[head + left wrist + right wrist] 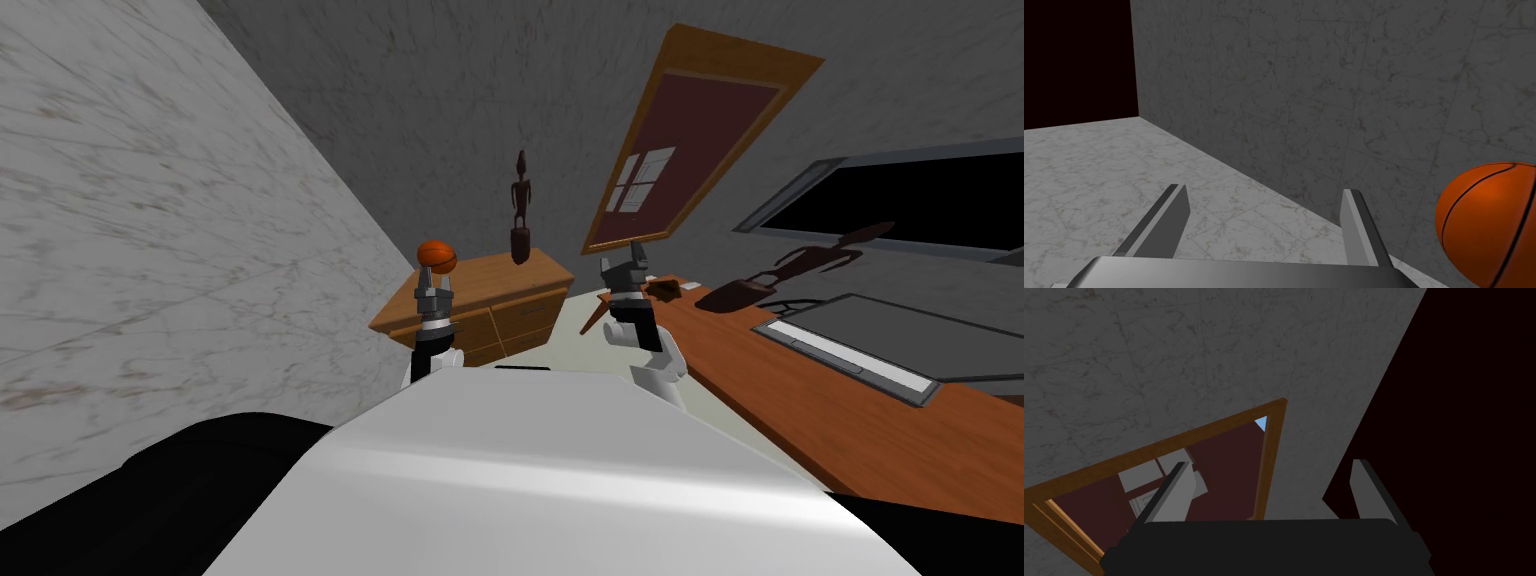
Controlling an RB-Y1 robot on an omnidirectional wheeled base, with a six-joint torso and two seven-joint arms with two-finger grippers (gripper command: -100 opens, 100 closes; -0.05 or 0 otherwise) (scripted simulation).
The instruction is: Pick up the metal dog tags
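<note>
Over on the left, the left end effector (437, 283) is raised in front of the wooden dresser (505, 290), blades spread wide with nothing between them. The orange basketball (437, 256) sits just beside it. Moving across, a dark figurine (520, 215) stands on the dresser and a wood-framed pinboard (690, 130) hangs on the wall. Then comes the right end effector (623, 263), also wide open and empty, hovering by the far corner of the brown surface (800, 400).

The dog tags (688, 287), as best I can judge, are the small pale bits lying flat on that surface just beside it, but they're too small to be sure. Further right sit a dark sculpture (780, 275) and a grey slab (900, 340).

Expect the tags to be light, thin, stiff and slippery. I'd come straight down and pinch across the edges of one plate, or the chain if there is one.
</note>
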